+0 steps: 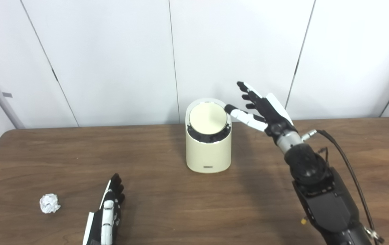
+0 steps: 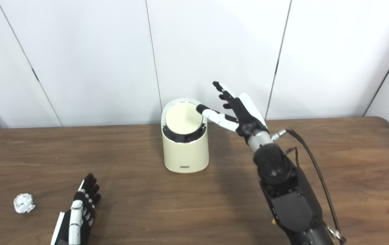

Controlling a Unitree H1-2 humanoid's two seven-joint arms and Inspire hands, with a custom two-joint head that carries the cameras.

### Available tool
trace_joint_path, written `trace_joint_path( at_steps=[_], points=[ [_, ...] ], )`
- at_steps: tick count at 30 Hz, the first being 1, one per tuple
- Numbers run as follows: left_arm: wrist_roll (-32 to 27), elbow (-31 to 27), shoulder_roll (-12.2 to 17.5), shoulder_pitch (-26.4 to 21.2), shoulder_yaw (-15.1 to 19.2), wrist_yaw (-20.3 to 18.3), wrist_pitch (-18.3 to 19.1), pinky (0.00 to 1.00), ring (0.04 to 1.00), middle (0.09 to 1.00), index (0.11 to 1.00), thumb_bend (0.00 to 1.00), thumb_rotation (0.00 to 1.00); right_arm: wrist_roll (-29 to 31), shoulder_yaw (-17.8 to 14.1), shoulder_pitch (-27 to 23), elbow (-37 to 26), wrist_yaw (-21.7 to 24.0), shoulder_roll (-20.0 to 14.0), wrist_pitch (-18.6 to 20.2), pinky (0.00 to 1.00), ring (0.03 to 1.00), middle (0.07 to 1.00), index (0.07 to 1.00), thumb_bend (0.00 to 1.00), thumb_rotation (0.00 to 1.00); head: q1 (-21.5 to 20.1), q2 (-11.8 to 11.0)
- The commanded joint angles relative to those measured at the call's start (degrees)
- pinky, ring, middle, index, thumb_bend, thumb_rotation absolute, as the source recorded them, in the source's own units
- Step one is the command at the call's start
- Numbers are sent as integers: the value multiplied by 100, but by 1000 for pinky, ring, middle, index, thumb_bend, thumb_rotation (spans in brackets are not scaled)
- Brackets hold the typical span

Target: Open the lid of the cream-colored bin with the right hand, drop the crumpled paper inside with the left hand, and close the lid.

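One cream-colored bin [image 1: 208, 146] is seen standing upright on the brown wooden table [image 1: 283, 153], toward the far edge and near the white wall panels [image 1: 113, 51]. Its round lid [image 1: 208, 117] is shown tilted toward the cameras, with a dark gap visible along the lower front of the rim. The right hand [image 1: 264, 109] is held raised just beside the bin's right side, with its fingers spread apart and nothing gripped; its thumb [image 1: 240, 114] is stretched toward the lid's right edge and appears to touch the rim there, though contact cannot be confirmed. A black cable [image 1: 347, 163] is seen looping along the right forearm. The crumpled paper [image 1: 49, 203] is found lying on the table near the front left corner, well apart from the bin. The left hand [image 1: 109, 211] is rested low over the table just to the right of the paper, not touching it, with fingers extended forward and held close together, and nothing is held in it.
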Motion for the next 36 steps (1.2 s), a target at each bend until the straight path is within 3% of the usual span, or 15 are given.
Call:
trace_joint_path(
  at_steps=[1, 14, 16, 21, 36],
  points=[
    [27, 132, -85, 88, -76, -12, -79, 1000, 1000, 1000, 1000, 402, 1000, -87, 20, -347, -28, 5, -88, -178, 848, 931, 969, 956, 605, 668, 0, -2],
    [94, 24, -77, 116, -119, -15, 95, 1000, 1000, 1000, 951, 434, 1000, -274, 225, -537, 177, 199, -163, -106, 883, 954, 968, 966, 661, 563, 27, 27],
    [89, 28, -75, 114, -122, -24, 91, 1000, 1000, 1000, 954, 427, 1000, -295, 236, -556, 193, 211, -132, -113, 883, 954, 969, 968, 674, 510, 30, 26],
    [74, 118, -78, 91, -126, -42, -35, 1000, 1000, 998, 942, 406, 1000, -393, 283, -641, 310, 154, -87, -171, 861, 935, 962, 962, 723, 482, 21, 25],
    [23, 189, -100, 53, -145, -76, -130, 1000, 1000, 998, 926, 359, 1000, -571, 290, -893, 618, 68, 4, -208, 844, 923, 947, 951, 721, 503, 69, 34]
  ],
)
